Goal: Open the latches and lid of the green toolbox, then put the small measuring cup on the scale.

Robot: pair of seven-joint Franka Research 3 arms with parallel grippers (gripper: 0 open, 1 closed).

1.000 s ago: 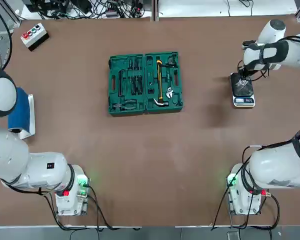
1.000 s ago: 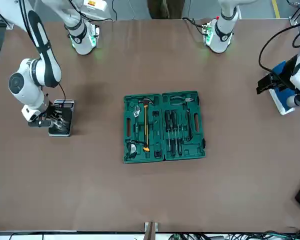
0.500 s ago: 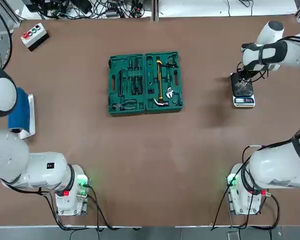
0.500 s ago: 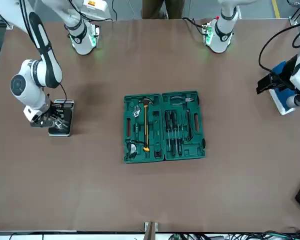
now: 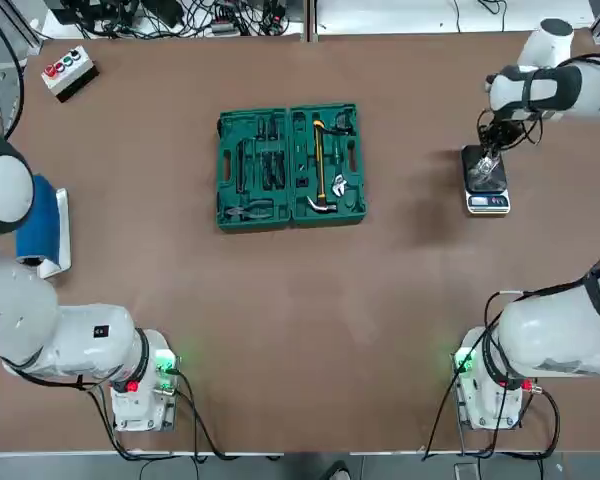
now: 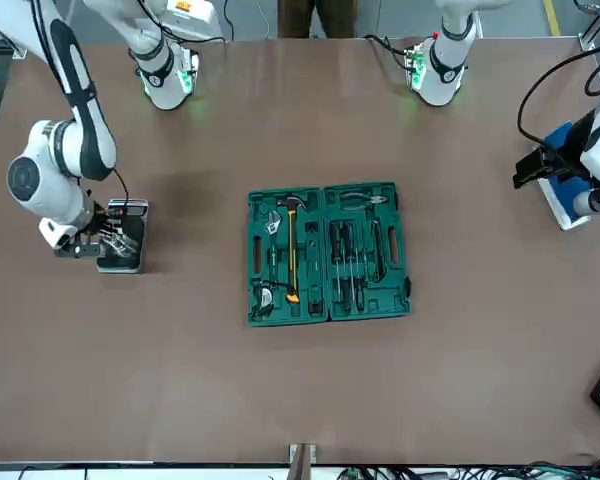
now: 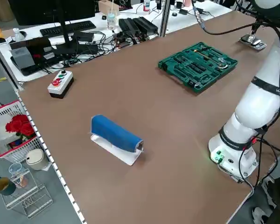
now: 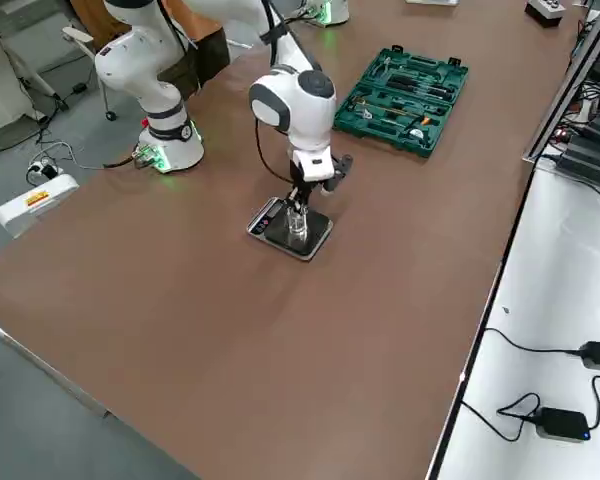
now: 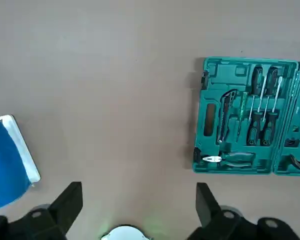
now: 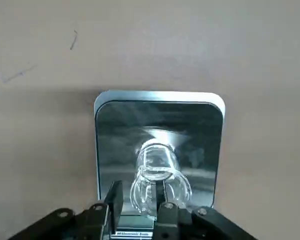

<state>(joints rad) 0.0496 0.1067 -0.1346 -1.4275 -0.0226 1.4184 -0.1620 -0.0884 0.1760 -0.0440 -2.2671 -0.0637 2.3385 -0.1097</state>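
The green toolbox (image 5: 290, 166) lies in the middle of the table with its lid folded flat, tools showing in both halves. A dark latch (image 9: 204, 79) hangs on its handle-side edge. The scale (image 5: 486, 182) sits at the right side of the table, and the small measuring cup (image 10: 157, 175) stands upright on its black platform, also seen in the right side view (image 8: 298, 228). My right gripper (image 5: 493, 150) is down at the cup, open. My left gripper (image 9: 139, 189) is open and parked high over the left side.
A blue roll on a white base (image 5: 42, 226) lies at the left edge. A grey button box (image 5: 68, 70) sits at the far left corner. Cables run along the far edge. Both arm bases stand at the near edge.
The right gripper has parted its fingers but not yet lifted off the cup, drifting toward the far edge. The cup stays on the scale. The left arm has not moved.
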